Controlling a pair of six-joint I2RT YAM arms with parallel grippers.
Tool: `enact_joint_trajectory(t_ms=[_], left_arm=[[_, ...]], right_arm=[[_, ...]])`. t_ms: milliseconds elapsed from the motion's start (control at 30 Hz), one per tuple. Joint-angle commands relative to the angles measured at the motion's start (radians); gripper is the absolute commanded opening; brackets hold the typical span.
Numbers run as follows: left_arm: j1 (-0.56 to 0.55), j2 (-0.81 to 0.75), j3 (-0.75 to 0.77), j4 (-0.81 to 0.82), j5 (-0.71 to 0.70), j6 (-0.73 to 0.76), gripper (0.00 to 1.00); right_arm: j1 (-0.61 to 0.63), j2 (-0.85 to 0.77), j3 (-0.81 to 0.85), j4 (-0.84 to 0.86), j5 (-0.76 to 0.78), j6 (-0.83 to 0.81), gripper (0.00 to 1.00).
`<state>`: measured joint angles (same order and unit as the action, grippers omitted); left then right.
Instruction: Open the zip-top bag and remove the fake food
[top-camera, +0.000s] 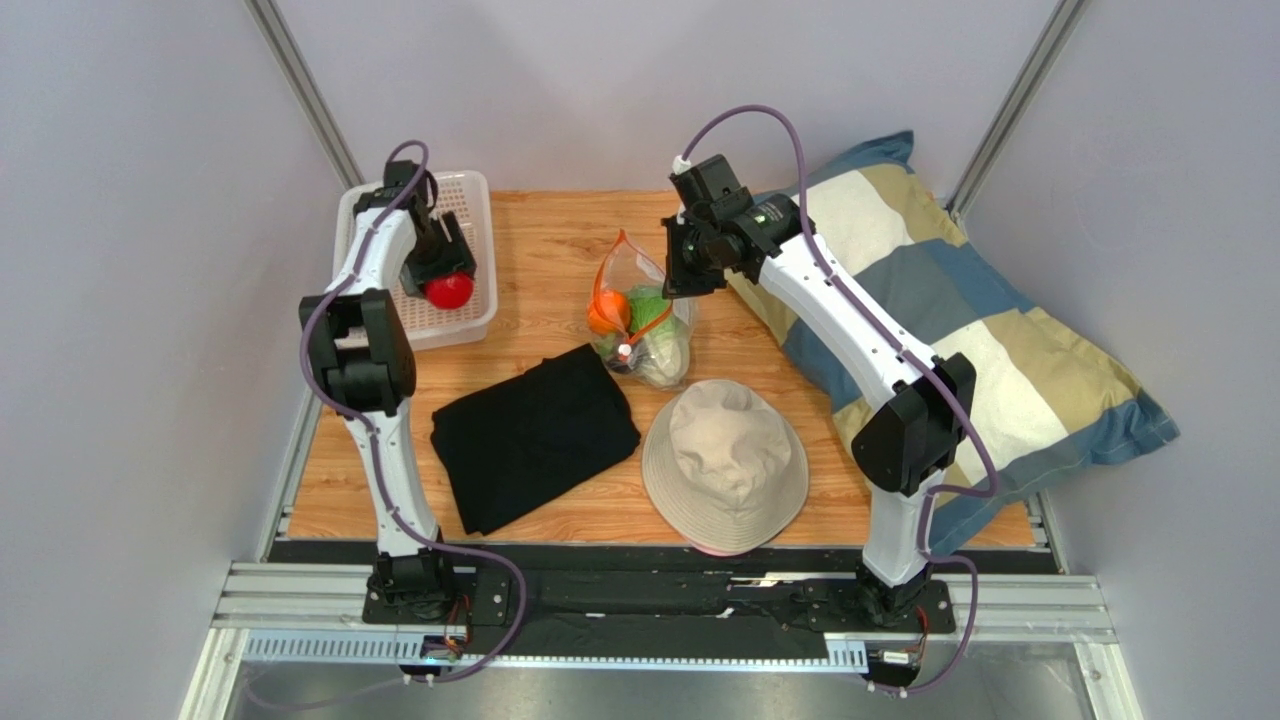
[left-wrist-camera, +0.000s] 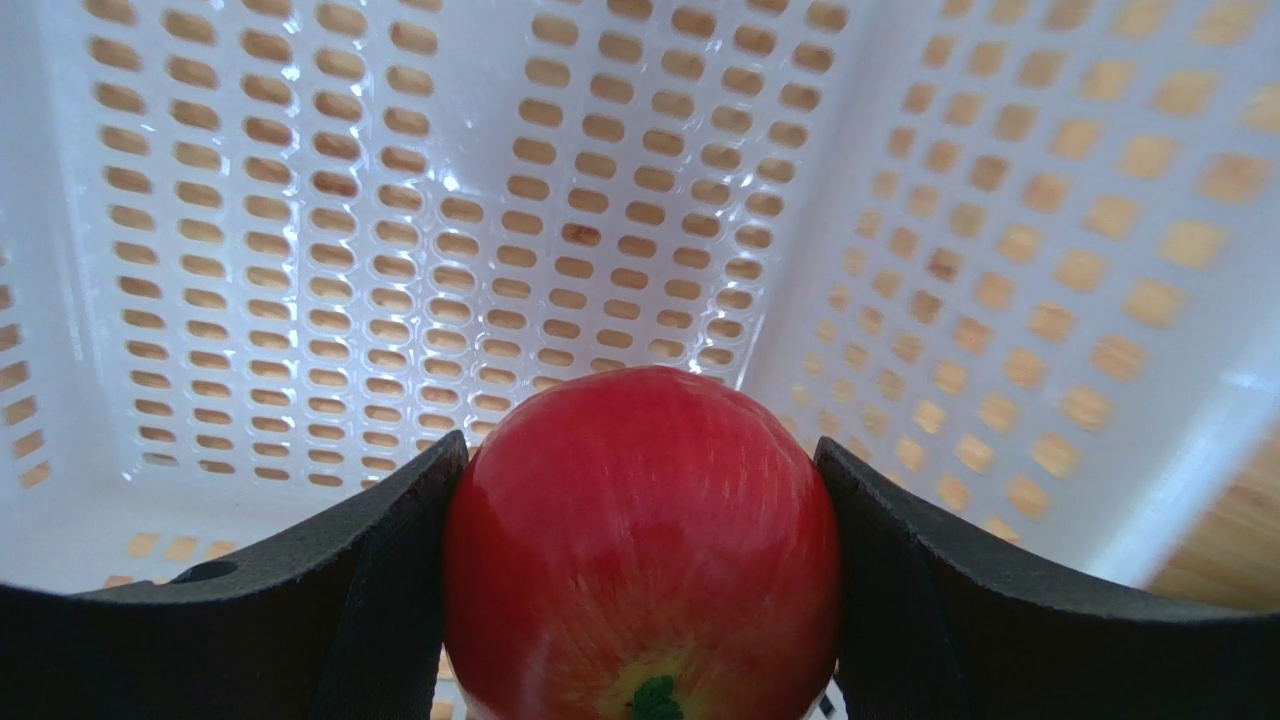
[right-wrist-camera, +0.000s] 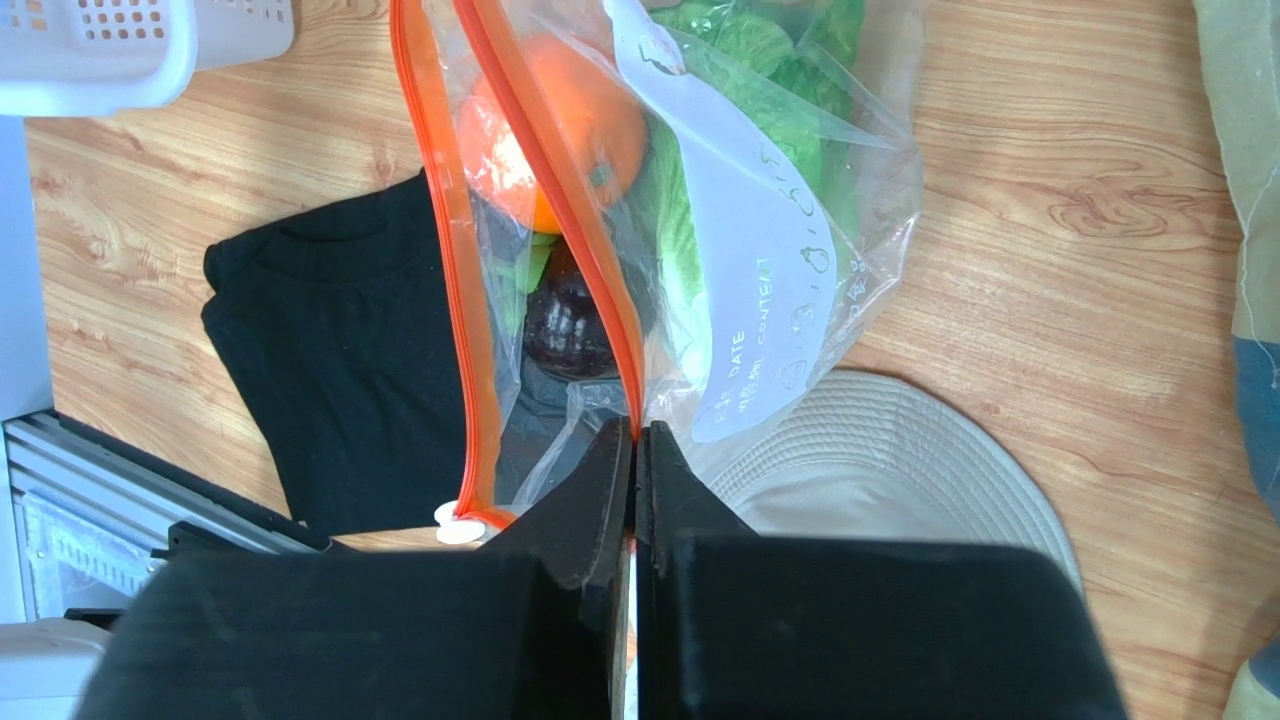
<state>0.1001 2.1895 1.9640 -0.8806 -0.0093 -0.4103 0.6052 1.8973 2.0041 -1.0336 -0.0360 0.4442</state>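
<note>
My left jaws stand wide, cupping a glossy red apple (left-wrist-camera: 642, 540) on both sides over the white perforated plastic basket (left-wrist-camera: 301, 225). My right jaws are pinched fully closed on the orange zip edge of the crinkly clear zip-top bag (right-wrist-camera: 781, 255), mid-worktop (right-wrist-camera: 1082, 300). Inside it are a smooth orange fruit (right-wrist-camera: 564, 128), a leafy green cabbage (right-wrist-camera: 751, 75) and a dark round fruit (right-wrist-camera: 568, 323).
</note>
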Motion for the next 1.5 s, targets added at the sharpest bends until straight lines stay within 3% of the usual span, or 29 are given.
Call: enact_joint_trajectory(t_ms=[0,167,233,300,500,667,800,867,900,933,967,1033,1133,1233,1367,1467], left_arm=[[0.000,0.041,0.090,-0.083,0.000,0.042,0.05],[0.001,0.095,0.108,-0.118,-0.043,0.059,0.26],[0.001,0.078,0.089,-0.113,-0.061,0.059,0.44],[0.000,0.047,0.052,-0.090,-0.073,0.068,0.81],[0.001,-0.013,0.053,-0.101,-0.055,0.103,0.99],[0.003,-0.062,0.093,-0.182,-0.104,0.099,0.99],[-0.029,-0.342,-0.124,-0.010,-0.034,0.065,0.98],[-0.095,-0.520,-0.272,0.107,0.090,0.051,0.89],[-0.124,-0.574,-0.325,0.159,0.150,0.039,0.78],[-0.149,-0.664,-0.434,0.219,0.211,0.024,0.72],[-0.180,-0.701,-0.483,0.280,0.317,-0.010,0.67],[-0.264,-0.761,-0.581,0.423,0.379,-0.038,0.60],[-0.364,-0.761,-0.642,0.540,0.445,-0.087,0.47],[-0.443,-0.687,-0.593,0.551,0.468,-0.102,0.33],[-0.517,-0.565,-0.452,0.421,0.370,-0.073,0.18],[-0.531,-0.464,-0.340,0.315,0.333,-0.076,0.18]], right_arm=[[-0.007,-0.047,0.024,0.012,0.012,-0.016,0.00],[-0.013,-0.046,0.007,0.027,-0.001,-0.002,0.00],[-0.012,-0.044,0.007,0.029,-0.004,0.002,0.00],[-0.013,-0.041,0.010,0.032,-0.005,0.001,0.00],[-0.012,-0.034,0.012,0.033,-0.018,0.014,0.00],[-0.012,-0.024,0.015,0.033,-0.038,0.025,0.00],[-0.012,-0.032,0.012,0.033,-0.019,0.010,0.00],[-0.012,-0.026,0.018,0.030,-0.013,0.004,0.00],[-0.012,-0.024,0.019,0.029,-0.012,0.007,0.00],[-0.012,-0.024,0.021,0.029,-0.019,0.007,0.00],[-0.012,-0.021,0.025,0.029,-0.022,0.010,0.00],[-0.012,-0.020,0.028,0.027,-0.027,0.017,0.00],[-0.010,-0.024,0.031,0.027,-0.028,0.021,0.00],[-0.010,-0.024,0.041,0.027,-0.025,0.024,0.00],[-0.007,-0.027,0.047,0.029,-0.027,0.031,0.00],[-0.005,-0.030,0.050,0.029,-0.027,0.039,0.00]])
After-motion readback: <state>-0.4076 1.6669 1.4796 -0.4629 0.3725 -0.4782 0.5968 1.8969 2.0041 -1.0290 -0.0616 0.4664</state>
